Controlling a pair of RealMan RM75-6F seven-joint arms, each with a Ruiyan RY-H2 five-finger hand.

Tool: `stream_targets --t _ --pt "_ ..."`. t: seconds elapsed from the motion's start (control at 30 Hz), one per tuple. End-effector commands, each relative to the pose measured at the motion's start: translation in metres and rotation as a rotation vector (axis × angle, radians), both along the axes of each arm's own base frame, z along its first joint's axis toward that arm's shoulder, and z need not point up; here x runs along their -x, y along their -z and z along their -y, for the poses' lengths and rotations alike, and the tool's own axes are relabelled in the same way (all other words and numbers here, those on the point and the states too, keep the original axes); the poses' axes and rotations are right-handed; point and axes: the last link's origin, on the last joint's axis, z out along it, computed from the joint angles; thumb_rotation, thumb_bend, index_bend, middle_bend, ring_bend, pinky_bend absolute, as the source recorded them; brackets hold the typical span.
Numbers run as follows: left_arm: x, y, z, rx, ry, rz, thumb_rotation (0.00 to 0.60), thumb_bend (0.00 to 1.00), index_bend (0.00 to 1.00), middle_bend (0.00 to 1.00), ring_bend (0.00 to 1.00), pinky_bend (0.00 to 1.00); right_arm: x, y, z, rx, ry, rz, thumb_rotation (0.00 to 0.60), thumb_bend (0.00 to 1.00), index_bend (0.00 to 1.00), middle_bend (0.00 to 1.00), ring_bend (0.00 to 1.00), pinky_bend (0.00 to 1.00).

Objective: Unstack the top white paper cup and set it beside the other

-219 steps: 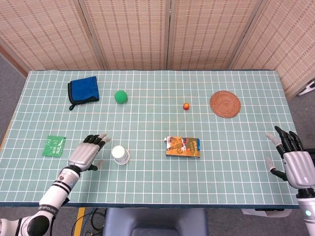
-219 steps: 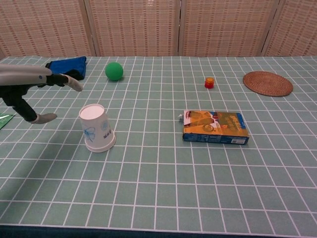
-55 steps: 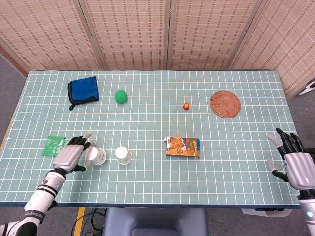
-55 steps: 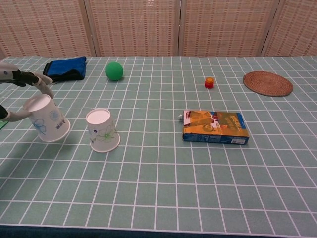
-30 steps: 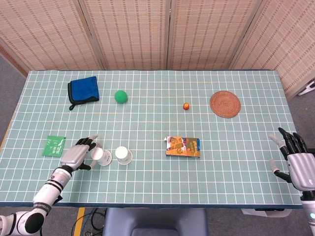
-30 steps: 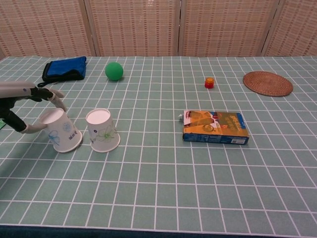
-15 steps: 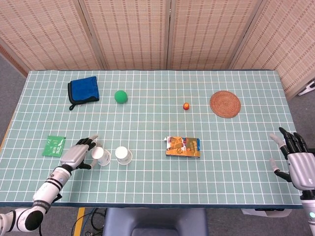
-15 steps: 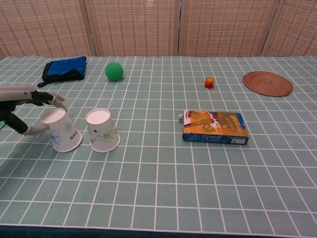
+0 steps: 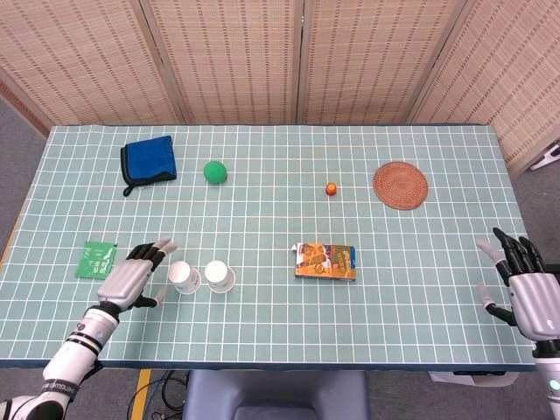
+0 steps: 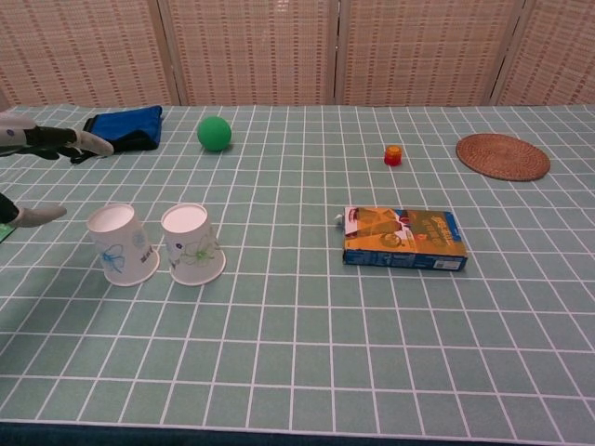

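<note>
Two white paper cups stand upside down side by side on the green checked table. The left cup carries a blue print; the right cup carries a green one. A narrow gap separates them. My left hand hovers just left of the left cup, fingers spread, touching nothing. My right hand stays open at the table's far right edge, seen only in the head view.
An orange snack box lies right of the cups. Further back are a green ball, a folded blue cloth, a small orange cap and a woven coaster. A green packet lies at the left edge.
My left hand has let go of the blue-print cup, which now stands upside down beside the other, and has drawn back to the left with fingers spread. The right hand has not moved.
</note>
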Motion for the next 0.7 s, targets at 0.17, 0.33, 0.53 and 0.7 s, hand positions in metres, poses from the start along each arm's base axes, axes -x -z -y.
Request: stream_targets --t 0.17,0.33,0.53,0.7 --pt "0.016 -0.046 0.063 -0.198 -0.005 -0.11 0.6 0.44 0.0 0.0 0.0 0.0 -0.006 0.01 -0.006 -0.018 -0.017 -0.026 0.6 0.4 0.13 0.01 0.05 0.02" --pt "0.049 -0.067 0.1 -0.343 -0.006 -0.159 0.6 0.44 0.0 0.0 0.0 0.0 -0.008 0.017 -0.009 -0.012 -0.003 -0.054 0.6 0.4 0.13 0.01 0.05 0.02" --pt "0.087 -0.08 0.133 -0.501 0.006 -0.158 0.6 0.44 0.0 0.0 0.0 0.0 -0.009 0.024 -0.011 0.014 0.027 -0.078 0.6 0.39 0.13 0.01 0.05 0.02" --pt "0.102 -0.083 0.144 -0.535 0.015 -0.143 0.6 0.44 0.0 0.0 0.0 0.0 -0.01 0.028 -0.012 0.023 0.038 -0.097 0.6 0.4 0.13 0.01 0.05 0.02"
